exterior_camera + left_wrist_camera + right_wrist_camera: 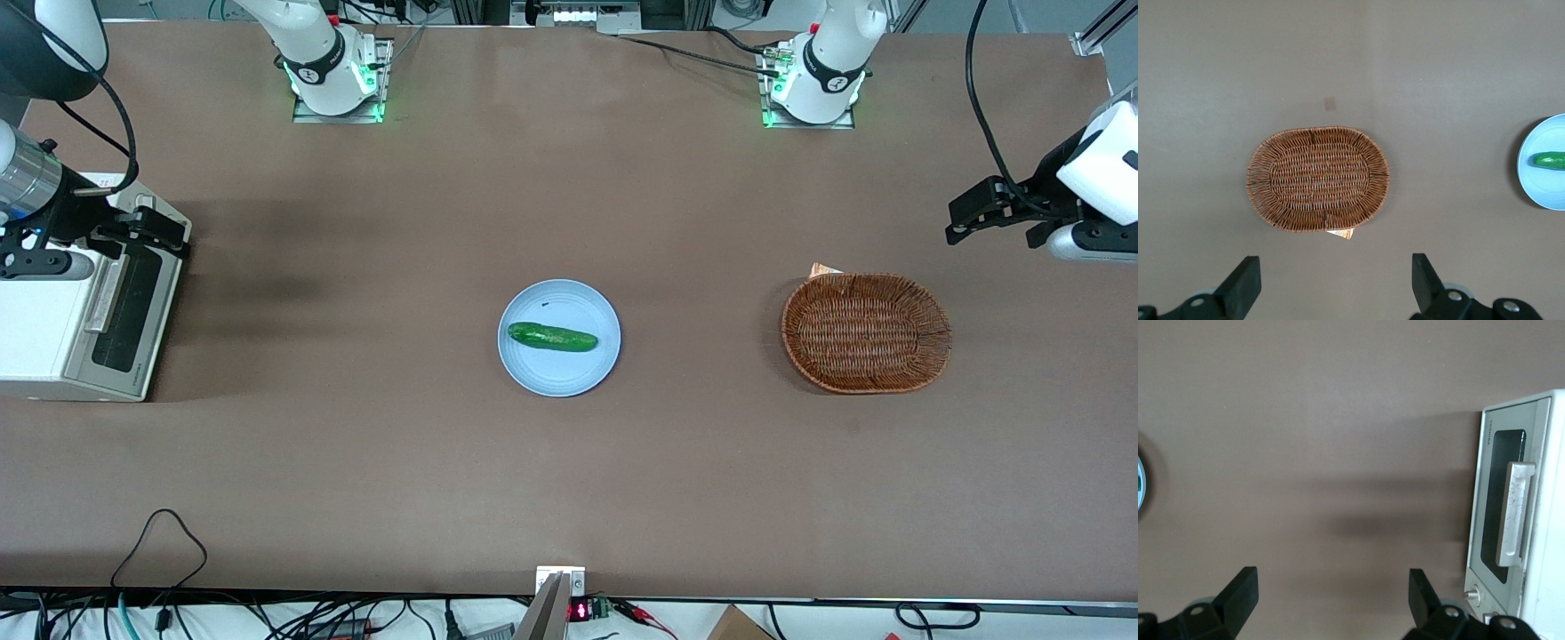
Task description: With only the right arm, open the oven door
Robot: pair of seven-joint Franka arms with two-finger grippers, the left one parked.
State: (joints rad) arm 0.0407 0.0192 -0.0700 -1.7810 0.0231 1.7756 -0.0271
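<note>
The off-white toaster oven [44, 329] stands at the working arm's end of the table. Its oven door [133, 307] is shut, with a dark glass window and a silver bar handle [105, 293]. My right arm's gripper [164, 233] hangs open and empty above the end of the door that is farther from the front camera, touching nothing. In the right wrist view the door [1491, 500] and its handle [1513, 513] lie off to one side of the open gripper [1331, 587], whose black fingers [1245, 585] stand wide apart over bare table.
A light blue plate [533, 369] with a green cucumber [552, 337] sits mid-table. A brown wicker basket [866, 332] lies toward the parked arm's end, with a scrap of paper [823, 268] under its rim. The oven's knob [1471, 593] shows beside the door.
</note>
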